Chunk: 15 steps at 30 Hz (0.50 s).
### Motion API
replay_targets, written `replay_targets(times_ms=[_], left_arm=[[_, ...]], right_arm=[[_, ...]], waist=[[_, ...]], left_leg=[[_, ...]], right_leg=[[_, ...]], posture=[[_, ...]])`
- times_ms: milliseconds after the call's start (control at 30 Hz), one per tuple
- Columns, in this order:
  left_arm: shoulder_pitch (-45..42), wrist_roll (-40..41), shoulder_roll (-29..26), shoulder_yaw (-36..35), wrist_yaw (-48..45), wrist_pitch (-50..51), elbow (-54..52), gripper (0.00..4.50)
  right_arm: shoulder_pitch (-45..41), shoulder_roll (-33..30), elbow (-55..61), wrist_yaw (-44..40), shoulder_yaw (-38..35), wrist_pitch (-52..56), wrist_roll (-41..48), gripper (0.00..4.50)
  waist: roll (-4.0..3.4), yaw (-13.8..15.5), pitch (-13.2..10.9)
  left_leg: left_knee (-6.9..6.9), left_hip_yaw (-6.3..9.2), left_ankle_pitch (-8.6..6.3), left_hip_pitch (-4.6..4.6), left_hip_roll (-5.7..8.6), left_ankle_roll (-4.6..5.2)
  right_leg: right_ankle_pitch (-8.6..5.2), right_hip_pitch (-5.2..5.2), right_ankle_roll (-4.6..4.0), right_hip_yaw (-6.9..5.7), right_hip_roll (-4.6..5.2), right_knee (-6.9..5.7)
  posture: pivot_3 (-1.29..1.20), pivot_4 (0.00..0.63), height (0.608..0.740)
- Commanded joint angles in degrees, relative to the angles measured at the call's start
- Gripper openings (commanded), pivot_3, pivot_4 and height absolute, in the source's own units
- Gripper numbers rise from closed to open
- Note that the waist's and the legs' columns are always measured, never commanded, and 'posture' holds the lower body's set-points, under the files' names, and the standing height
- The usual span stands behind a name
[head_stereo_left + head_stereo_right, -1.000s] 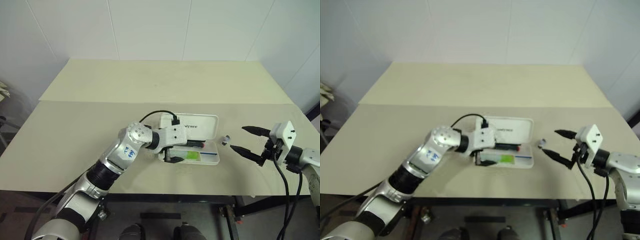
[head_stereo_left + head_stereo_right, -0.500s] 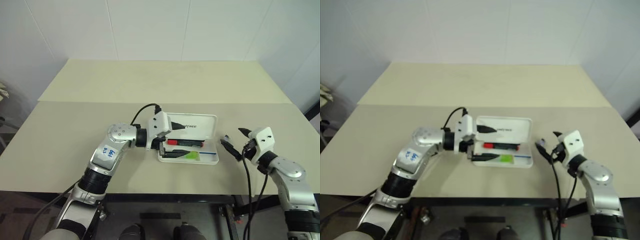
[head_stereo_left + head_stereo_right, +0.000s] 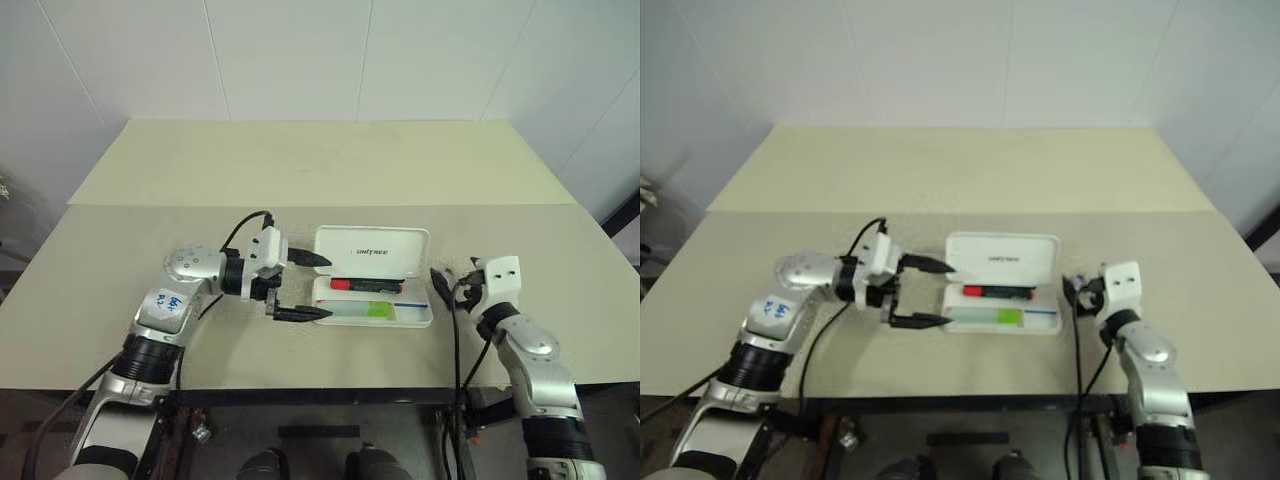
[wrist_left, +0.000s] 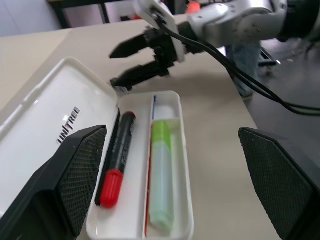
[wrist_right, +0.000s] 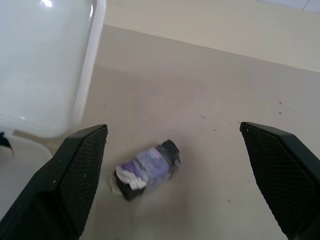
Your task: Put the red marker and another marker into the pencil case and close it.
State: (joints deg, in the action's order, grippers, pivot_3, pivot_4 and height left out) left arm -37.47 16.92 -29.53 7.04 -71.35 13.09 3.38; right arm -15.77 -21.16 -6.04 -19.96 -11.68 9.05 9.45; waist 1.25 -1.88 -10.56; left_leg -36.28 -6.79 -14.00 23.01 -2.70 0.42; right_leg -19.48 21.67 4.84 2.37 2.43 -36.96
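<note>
The pencil case (image 3: 371, 280) is lying open near the middle of the surface (image 3: 300, 170), its lid (image 3: 370, 251) folded back toward 12 o'clock. The lettering on the lid is too small to read in the head views (it is sharper in the left wrist view). In the tray, the red marker (image 3: 366, 285) is lying lengthwise in the far compartment, its red end pointing to 9 o'clock. Another marker (image 3: 360, 310), the pale green one, is lying in the near compartment, beside a thin divider. Both are fully inside.

At 3 o'clock from the case, just beside its right edge, a small object (image 5: 147, 169) is resting on the surface. In the right wrist view it is looking like a short dark stub with purple and white wrapping, but I cannot tell what it is. In the head views the right tool is partly covering it.

The left tool (image 3: 303, 286) is at 9 o'clock from the case, pointing toward it almost level. Its two fingers are spread wide, one near the lid corner and one near the tray corner, and they are gripping nothing. The tips are not touching the case.

The right tool (image 3: 441, 284) is at 3 o'clock from the case, low over the surface, pointing toward the case's right edge. Its fingers are also spread and empty, standing on both sides of the small object without touching it.
</note>
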Motion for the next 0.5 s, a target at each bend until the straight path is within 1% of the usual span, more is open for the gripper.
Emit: replay_targets(times_ms=[33, 333, 500], left_arm=[[-0.2, 2.0, -1.5, -2.1, -1.5, -1.6, 0.5, 4.49], [-1.4, 3.2, -3.1, -4.9, -2.2, -3.2, 1.6, 4.49], [-1.3, 3.0, -3.5, -5.3, -1.7, -3.4, 1.3, 4.49]], right_arm=[[-1.0, 0.9, 0.5, 2.3, -0.3, 0.6, -0.1, 4.50], [-0.7, 4.1, 1.4, 7.6, 0.0, 4.1, -0.8, 4.50], [0.2, 5.3, 2.3, 11.5, -0.2, 8.0, -1.4, 4.50]], waist=[[0.00, 0.0, 0.0], [0.00, 0.0, 0.0], [0.00, -0.1, 0.0]], left_leg=[[0.02, 0.00, 0.00, 0.00, 0.00, 0.00], [0.07, -0.03, 0.00, 0.07, 0.00, 0.00], [0.09, -0.04, 0.00, 0.07, -0.01, 0.00]], right_leg=[[-0.01, 0.01, -0.01, 0.00, 0.00, 0.01], [-0.02, 0.13, -0.03, 0.02, 0.00, 0.01], [-0.02, 0.15, -0.04, 0.02, 0.00, 0.00]], posture=[[0.00, 0.150, 0.740], [0.00, 0.150, 0.740], [0.00, 0.150, 0.740]])
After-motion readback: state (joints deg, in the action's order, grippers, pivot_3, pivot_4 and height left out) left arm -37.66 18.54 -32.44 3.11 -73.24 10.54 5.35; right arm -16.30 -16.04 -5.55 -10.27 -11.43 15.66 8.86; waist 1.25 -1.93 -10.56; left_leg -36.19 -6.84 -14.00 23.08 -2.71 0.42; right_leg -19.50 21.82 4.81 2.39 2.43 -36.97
